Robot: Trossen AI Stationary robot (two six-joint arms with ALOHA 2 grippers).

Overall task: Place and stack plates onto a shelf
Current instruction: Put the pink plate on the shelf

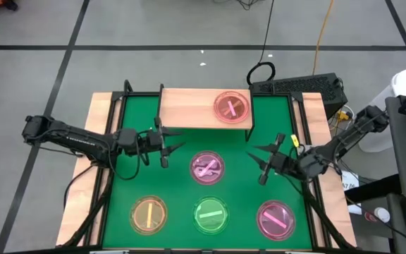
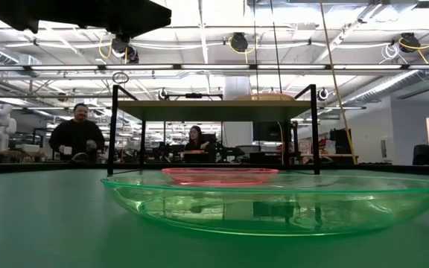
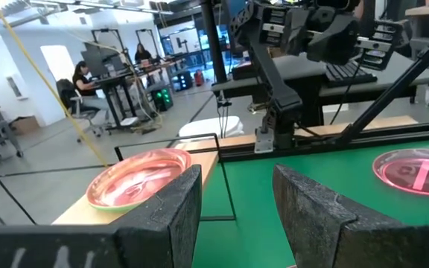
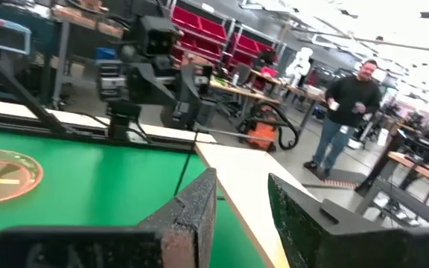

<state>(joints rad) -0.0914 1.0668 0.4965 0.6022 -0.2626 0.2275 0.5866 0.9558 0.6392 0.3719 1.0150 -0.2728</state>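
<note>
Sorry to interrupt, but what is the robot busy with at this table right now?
It is putting plates on the wooden shelf. One pink plate sits on the shelf's right half; four more wait on the green table: pink, yellow-orange, green and pink. The left gripper and right gripper hover open and empty on either side of the middle pink plate.
</note>
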